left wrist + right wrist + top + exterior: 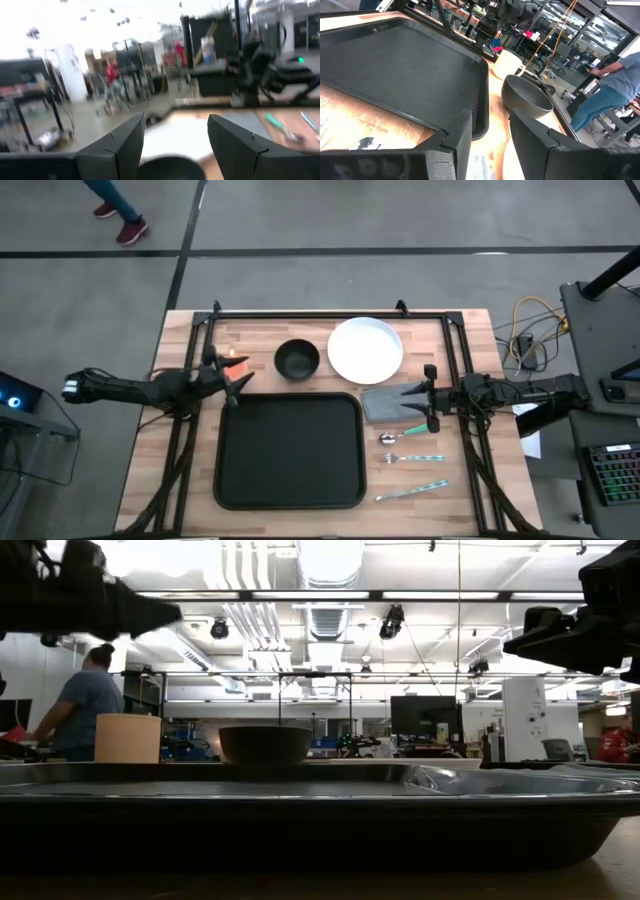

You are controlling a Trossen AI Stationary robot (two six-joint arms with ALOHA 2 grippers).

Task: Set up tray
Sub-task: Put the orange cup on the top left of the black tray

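The large black tray [288, 450] lies flat on the wooden table, in front of the low view [300, 810] and in the right wrist view [395, 70]. Beyond its far edge stand a black bowl [297, 359], a white plate [365, 349] and a small orange cup [233, 363]. My left gripper [238, 377] hovers open over the tray's far left corner, near the cup, pointing toward the bowl [172, 169]. My right gripper [418, 402] hovers open above the grey folded napkin [392, 402], right of the tray, and touches nothing.
A spoon [400, 435], a fork [412, 458] and a knife [410, 491] with teal handles lie right of the tray. A black metal frame [330, 313] runs along the table's far edge and sides. A person [85, 705] stands in the room behind.
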